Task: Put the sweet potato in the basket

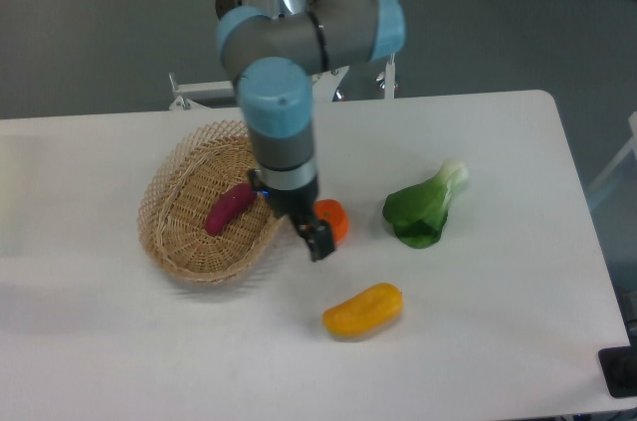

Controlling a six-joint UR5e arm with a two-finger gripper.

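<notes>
The sweet potato [230, 208], a small reddish-purple tuber, lies inside the oval tan wicker basket [171, 242] on the left of the white table. My gripper [317, 240] hangs just past the basket's right rim, apart from the sweet potato and in front of a small orange fruit [334, 218]. Nothing shows between its fingers. From this angle I cannot tell whether the dark fingers are open or shut.
A yellow-orange oblong vegetable [363, 310] lies near the table's front. A green bok choy [425, 206] lies to the right. The arm's wrist [282, 132] stands over the basket's right side. The table's edge [557, 112] runs along the right.
</notes>
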